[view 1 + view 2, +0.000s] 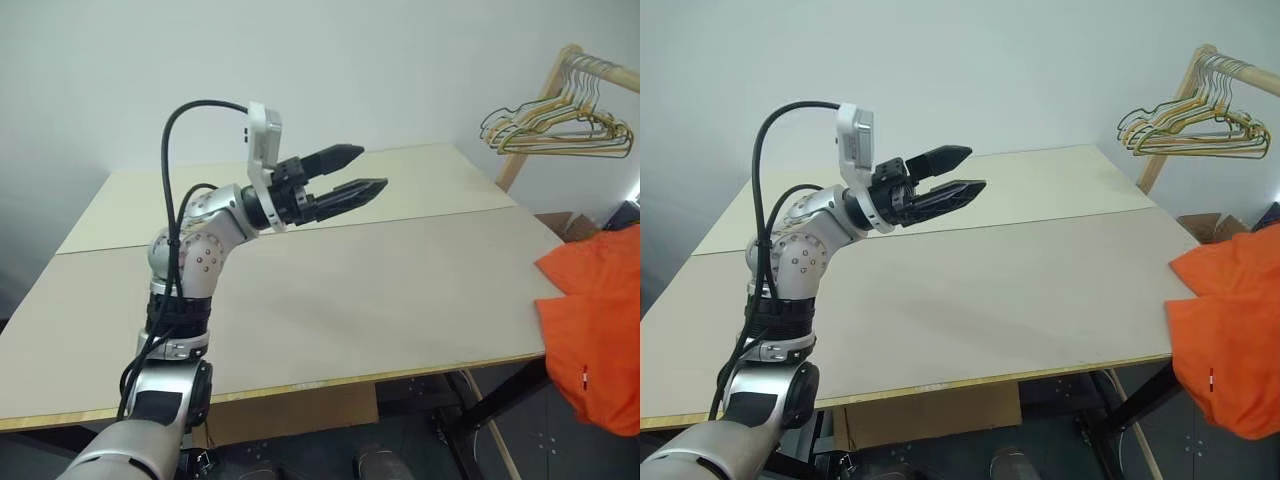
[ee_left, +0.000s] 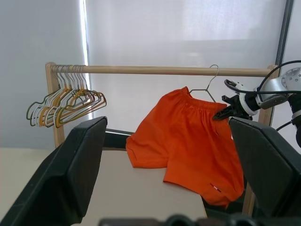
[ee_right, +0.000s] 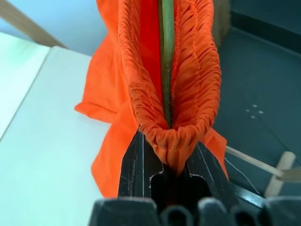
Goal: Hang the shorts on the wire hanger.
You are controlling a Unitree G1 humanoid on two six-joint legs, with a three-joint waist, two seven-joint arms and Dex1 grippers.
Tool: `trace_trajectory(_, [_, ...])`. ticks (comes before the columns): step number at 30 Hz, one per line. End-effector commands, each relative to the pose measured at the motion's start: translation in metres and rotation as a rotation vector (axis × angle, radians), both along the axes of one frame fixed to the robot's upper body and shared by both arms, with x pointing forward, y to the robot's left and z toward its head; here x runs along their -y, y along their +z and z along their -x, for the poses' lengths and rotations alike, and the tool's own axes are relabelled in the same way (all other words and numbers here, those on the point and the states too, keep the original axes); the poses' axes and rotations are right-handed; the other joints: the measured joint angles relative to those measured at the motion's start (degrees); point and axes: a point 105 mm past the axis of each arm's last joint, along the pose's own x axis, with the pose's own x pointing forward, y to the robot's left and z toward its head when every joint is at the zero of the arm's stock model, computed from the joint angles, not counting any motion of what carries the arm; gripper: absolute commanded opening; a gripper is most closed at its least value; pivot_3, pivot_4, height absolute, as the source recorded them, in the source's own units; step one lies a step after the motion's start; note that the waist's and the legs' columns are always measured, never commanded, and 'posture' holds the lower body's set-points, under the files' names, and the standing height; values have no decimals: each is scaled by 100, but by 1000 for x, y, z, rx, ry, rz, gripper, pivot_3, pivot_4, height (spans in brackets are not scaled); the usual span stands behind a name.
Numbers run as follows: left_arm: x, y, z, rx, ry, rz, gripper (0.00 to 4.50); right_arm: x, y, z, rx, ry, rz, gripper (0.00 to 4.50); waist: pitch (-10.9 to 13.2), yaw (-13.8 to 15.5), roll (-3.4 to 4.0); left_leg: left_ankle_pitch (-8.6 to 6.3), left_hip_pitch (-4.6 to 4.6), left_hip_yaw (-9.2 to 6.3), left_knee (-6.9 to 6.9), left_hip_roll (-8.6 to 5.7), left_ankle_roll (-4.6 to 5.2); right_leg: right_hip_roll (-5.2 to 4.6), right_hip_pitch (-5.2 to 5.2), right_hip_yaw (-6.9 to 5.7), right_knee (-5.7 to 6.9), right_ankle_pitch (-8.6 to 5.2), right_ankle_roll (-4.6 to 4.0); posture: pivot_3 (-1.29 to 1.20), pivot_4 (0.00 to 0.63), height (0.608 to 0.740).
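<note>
Pale bench [image 1: 330,300] fills your view, with a wooden rail [image 2: 160,70] crossing beyond it. Your shorts [image 2: 188,136] hang from the wire hanger [image 2: 210,84] on that rail, one leg draped over the bench edge just below your right hand [image 2: 221,113], which is pinching the gathered waistband with the hanger wire running through it. A bunch of spare hangers [image 2: 66,104] hangs well away. Your left hand [image 1: 350,176] hovers above the bench, fingers spread, holding nothing.

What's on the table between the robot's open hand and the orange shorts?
Nothing: in the left eye view, the tabletop is bare between the left gripper, jaws open, and the shorts.
</note>
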Motion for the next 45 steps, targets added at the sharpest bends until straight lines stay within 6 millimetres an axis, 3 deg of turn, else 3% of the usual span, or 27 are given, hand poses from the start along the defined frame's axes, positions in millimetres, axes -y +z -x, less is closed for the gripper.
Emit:
trace_trajectory(1, [-1, 10, 8, 47, -14, 8, 4475, -1, 9, 3, -7, -20, 65, 15, 0, -3, 0, 0, 0, 0, 0, 0, 0, 0, 0, 0, -1, 0, 1, -99, 0, 740])
trace_trajectory(14, [1, 12, 6, 58, -36, -4, 4500, -23, 51, -3, 88, -2, 293, 4485, -5, -54, 12, 0, 1, 0, -3, 1, 0, 0, 0, 2, -2, 0, 2, -106, 0, 740])
trace_trajectory(18, [1, 13, 5, 63, -34, -5, 4500, -31, 87, 10, 41, -212, 539, 4485, -8, -60, 28, 0, 1, 1, -4, 1, 0, 0, -6, 4, 0, 0, 2, -101, 0, 740])
trace_trajectory(22, [-2, 14, 4, 64, -31, -16, 4500, -54, 127, 10, 122, -404, 826, 4485, -10, -63, 33, 0, 1, 1, -12, 4, 0, 1, -12, 3, 1, -3, -1, -93, 0, 740])
trace_trajectory(25, [-5, 12, 2, 70, -15, -33, 4500, -99, 150, -18, 221, -344, 1148, 4485, -14, -65, 39, 0, -4, 3, -12, 4, 0, 0, -16, 5, -1, -3, 0, -78, 0, 740])
trace_trajectory(27, [-9, 11, 1, 78, 8, -47, 4500, -136, 152, -46, 353, -165, 1261, 4485, -13, -74, 37, 0, -1, 7, -12, 4, 0, 0, -16, 8, 1, -3, 0, -53, 0, 740])
trace_trajectory(30, [-17, 2, -4, 87, 71, -86, 4500, -190, 138, -84, 549, 226, 1275, 4485, -10, -54, 32, 0, 4, 6, -12, 6, 0, 2, -11, 6, 4, -2, 1, -25, 0, 740])
trace_trajectory(34, [-35, -18, -9, 120, 196, -141, 4500, -234, 102, -118, 629, 644, 1176, 4485, 2, 33, 12, 0, -3, -3, -13, 5, 0, 3, -11, 0, 3, -1, 1, 33, 0, 740])
trace_trajectory(36, [-44, -29, -7, 123, 232, -188, 4500, -257, 78, -128, 608, 909, 1106, 4485, 15, 136, -10, 0, -6, -4, -12, 5, 0, 1, -11, 0, -4, 0, 0, 58, 0, 740])
trace_trajectory(39, [-53, -40, -2, 133, 236, -259, 4500, -286, 54, -126, 610, 1247, 1039, 4485, 38, 340, -44, 0, -13, -5, -12, 8, 1, 1, -18, -9, -2, 3, -4, 101, 0, 740])
trace_trajectory(41, [-59, -48, 2, 103, 208, -322, 4500, -297, 39, -123, 599, 1427, 966, 4485, 51, 507, -64, 0, -14, -8, -12, 10, 0, 1, -19, -19, -2, 2, -5, 122, 0, 740])
trace_trajectory(45, [-69, -57, 3, 112, 220, -417, 4500, -294, 22, -134, 508, 1514, 918, 4485, 62, 779, -83, 0, -11, -6, -10, 11, 0, -1, -17, -23, -3, 1, -7, 170, 0, 740])
